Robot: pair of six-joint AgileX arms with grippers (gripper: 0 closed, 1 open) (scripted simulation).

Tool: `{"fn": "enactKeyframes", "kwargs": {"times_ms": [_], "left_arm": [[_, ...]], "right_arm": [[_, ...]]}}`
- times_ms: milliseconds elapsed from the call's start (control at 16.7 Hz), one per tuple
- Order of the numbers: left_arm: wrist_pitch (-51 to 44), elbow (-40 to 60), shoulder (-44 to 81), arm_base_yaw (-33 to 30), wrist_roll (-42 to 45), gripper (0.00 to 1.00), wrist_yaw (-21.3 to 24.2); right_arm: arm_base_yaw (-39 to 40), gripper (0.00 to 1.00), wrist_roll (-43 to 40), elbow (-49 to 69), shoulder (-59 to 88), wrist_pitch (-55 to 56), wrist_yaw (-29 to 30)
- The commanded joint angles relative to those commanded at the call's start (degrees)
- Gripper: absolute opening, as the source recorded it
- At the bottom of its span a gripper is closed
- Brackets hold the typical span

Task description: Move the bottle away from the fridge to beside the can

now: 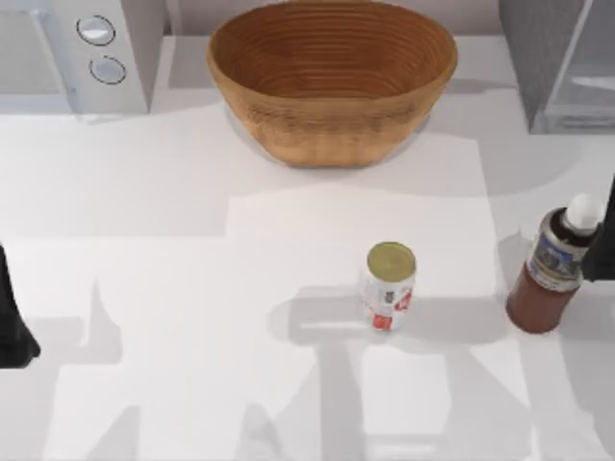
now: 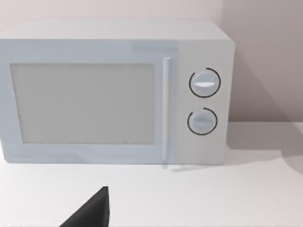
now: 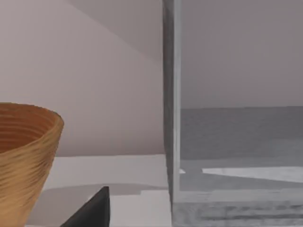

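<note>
1. Bottle (image 1: 550,274) stands upright near the table's right edge, in front of the fridge (image 1: 557,62) and well apart from the can (image 1: 389,285), which stands upright near the table's middle.
2. A wicker basket (image 1: 332,77) sits at the back between the white microwave (image 1: 77,53) and the fridge; it takes no part in the job.
3. At the right edge of the top view, the right gripper (image 1: 603,235) shows as a dark shape just beside the bottle's cap and shoulder. Whether it touches the bottle is hard to judge, and whether its jaws are spread or closed cannot be told.
4. The left gripper (image 1: 12,327) is parked at the table's left edge, facing the microwave; its jaw state cannot be told either.
5. The step in hand looks like the approach to the grasp, with the bottle not yet moved.
6. Next, the right arm likely needs a firm hold on the bottle's body, then a carry leftward, setting it down upright just beside the can without knocking it.
</note>
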Motion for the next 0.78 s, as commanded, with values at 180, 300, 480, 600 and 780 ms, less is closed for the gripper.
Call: {"fn": "enactKeyframes", "kwargs": {"times_ms": [180,300,480,600,780], "left_arm": [[0.00,0.00,0.00,0.00,0.00,1.00,0.00],[0.00,0.00,0.00,0.00,0.00,1.00,0.00],[0.00,0.00,0.00,0.00,0.00,1.00,0.00],[0.00,0.00,0.00,0.00,0.00,1.00,0.00],[0.00,0.00,0.00,0.00,0.00,1.00,0.00]], "right_arm": [[-6.14,1.00,0.06,-1.80,-14.88,-15.03,-6.45],[-10.10,1.00,0.01,-2.95,-24.63,-24.41,-10.87],[-15.56,1.00,-0.24,-4.35,-37.81,-36.36,-17.13],[-18.76,1.00,-0.53,-5.04,-44.89,-42.45,-20.63],[-22.35,1.00,-0.97,-5.66,-51.88,-48.19,-24.20]]}}
